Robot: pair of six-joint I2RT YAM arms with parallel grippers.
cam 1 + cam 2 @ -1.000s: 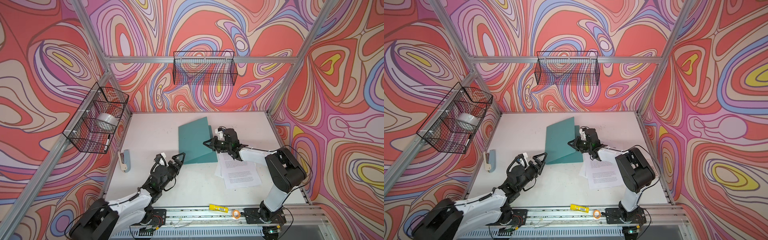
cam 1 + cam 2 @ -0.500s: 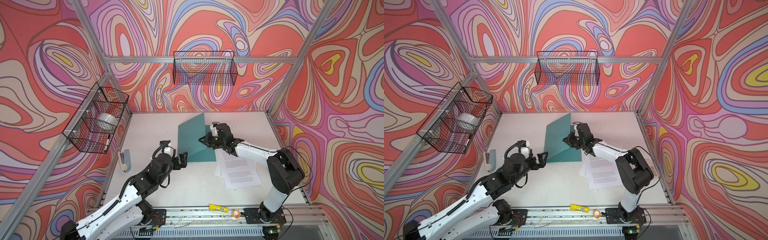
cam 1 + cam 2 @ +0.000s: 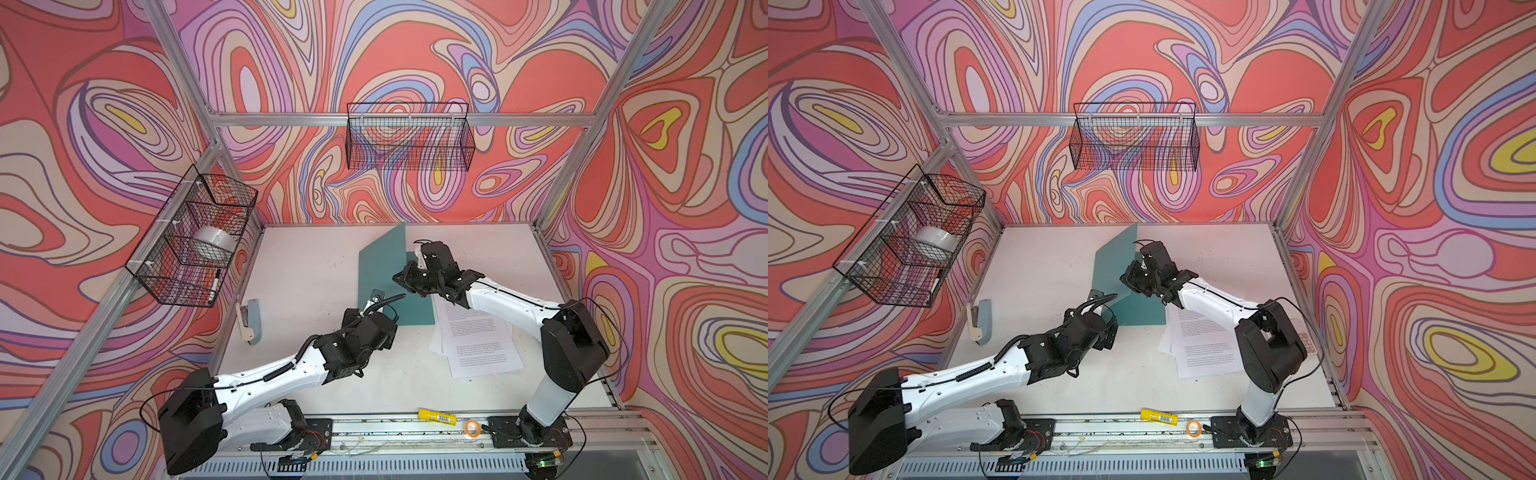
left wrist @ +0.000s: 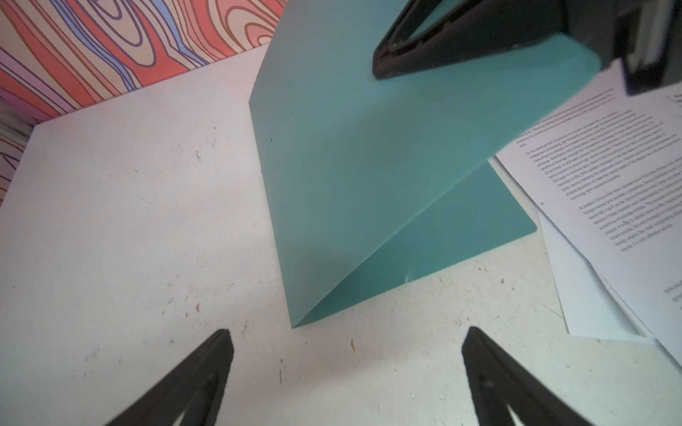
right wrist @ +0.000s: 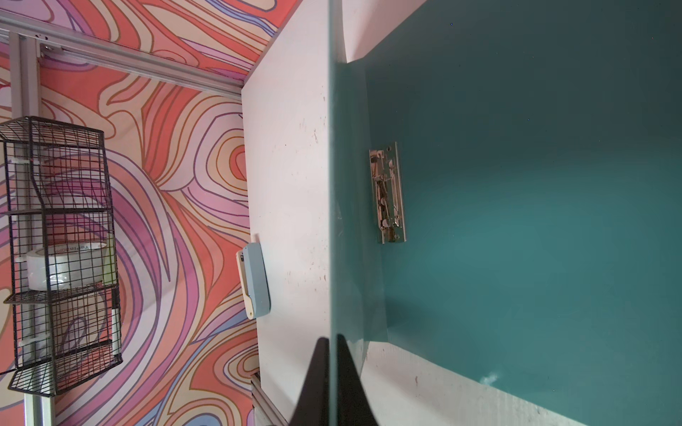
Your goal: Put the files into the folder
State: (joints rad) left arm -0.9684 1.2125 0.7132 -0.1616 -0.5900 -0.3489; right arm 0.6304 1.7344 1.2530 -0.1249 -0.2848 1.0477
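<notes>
A: The right gripper (image 5: 331, 345) is pressed together on the free edge of the folder's (image 3: 380, 266) front cover, pinching that teal sheet and holding it steeply up from the spine on its left side. The back cover lies flat on the table (image 3: 307, 266), around the middle and toward the far side

B: Why hold it so?

A: As I judge it, to bare the inside for the pages. The right wrist view shows the metal clip (image 5: 387, 193) on the flat cover just beside the spine, with nothing under it

B: And the left gripper (image 4: 347, 333)?

A: Its fingers are spread wide and hold nothing. It hovers low over the table just near of the folder's near left corner. The files (image 3: 478, 340), a loose fan of white printed sheets, lie just right of the folder and nearer; whether they touch its edge I cannot tell

B: What stands in the way?

A: The right arm stretches over the far end of the sheets, so a grasp there looks cramped, while their near corners lie free. The rest is well apart: a light-blue stapler (image 3: 251, 322) at the table's left edge, a yellow glue stick (image 3: 436, 415) and an orange tape ring (image 3: 471, 427) on the near rail, and a wire basket (image 3: 166, 286) on the left wall with a roll of white tape (image 3: 212, 245)
</notes>
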